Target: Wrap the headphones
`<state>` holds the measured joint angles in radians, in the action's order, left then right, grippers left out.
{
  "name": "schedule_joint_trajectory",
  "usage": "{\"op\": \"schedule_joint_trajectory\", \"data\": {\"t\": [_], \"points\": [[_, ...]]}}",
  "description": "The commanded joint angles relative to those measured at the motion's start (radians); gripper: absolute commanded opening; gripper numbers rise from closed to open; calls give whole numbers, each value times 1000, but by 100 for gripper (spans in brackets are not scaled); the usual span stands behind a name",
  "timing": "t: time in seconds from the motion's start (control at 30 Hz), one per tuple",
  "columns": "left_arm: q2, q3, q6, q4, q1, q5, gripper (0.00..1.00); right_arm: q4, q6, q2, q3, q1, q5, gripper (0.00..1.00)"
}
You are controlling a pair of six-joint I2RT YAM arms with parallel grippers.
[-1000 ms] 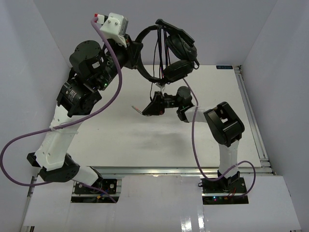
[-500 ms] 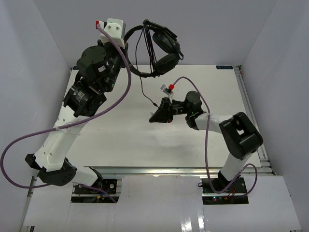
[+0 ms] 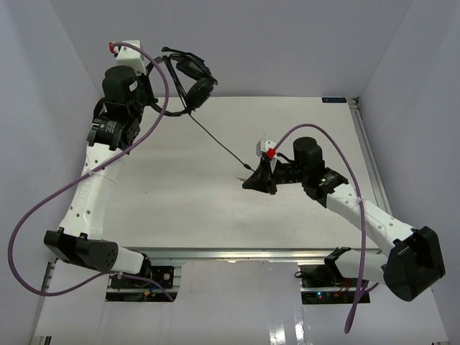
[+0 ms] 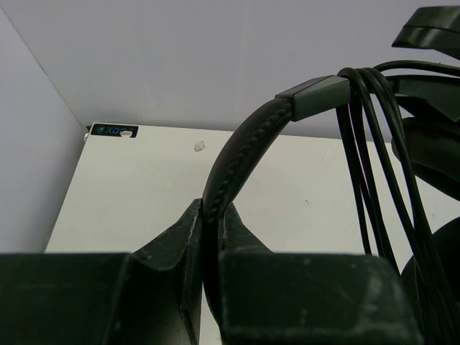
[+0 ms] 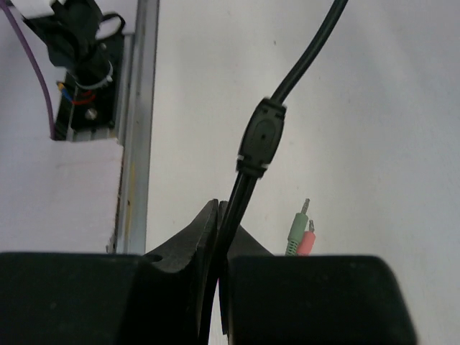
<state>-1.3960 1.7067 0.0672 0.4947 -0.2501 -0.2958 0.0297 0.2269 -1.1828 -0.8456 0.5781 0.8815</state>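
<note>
Cord was the thing I watched most. It ran in one tight, straight line from the headphones at the far left down to my right gripper near the middle of the table. My left gripper was pinched shut on the headband and held the headphones up in the air over the far left corner. A few loops hung over the headband already. My right gripper was pinched shut on the cord, just under a small black lump. The green and pink plugs showed just beside it. I judged the right arm had to carry the cord far and left, toward the headband, for the next loop.
</note>
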Motion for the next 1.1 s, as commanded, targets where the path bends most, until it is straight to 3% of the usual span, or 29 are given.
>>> {"op": "schedule_joint_trajectory", "data": {"t": [0.0,0.3,0.57,0.87,1.07], "points": [[39,-19,69,-74,57,84,0,-247,217,60,-2,6,-110,8],[-24,-183,54,-121,103,128,0,-444,452,35,-307,28,-289,8],[-67,-343,43,-143,92,238,0,-433,602,-68,-536,119,-560,8],[-105,-525,10,-166,-111,233,0,-323,702,-207,-672,179,-699,8],[-130,-576,30,-198,-146,248,0,-322,692,-244,-738,200,-687,8]]}}
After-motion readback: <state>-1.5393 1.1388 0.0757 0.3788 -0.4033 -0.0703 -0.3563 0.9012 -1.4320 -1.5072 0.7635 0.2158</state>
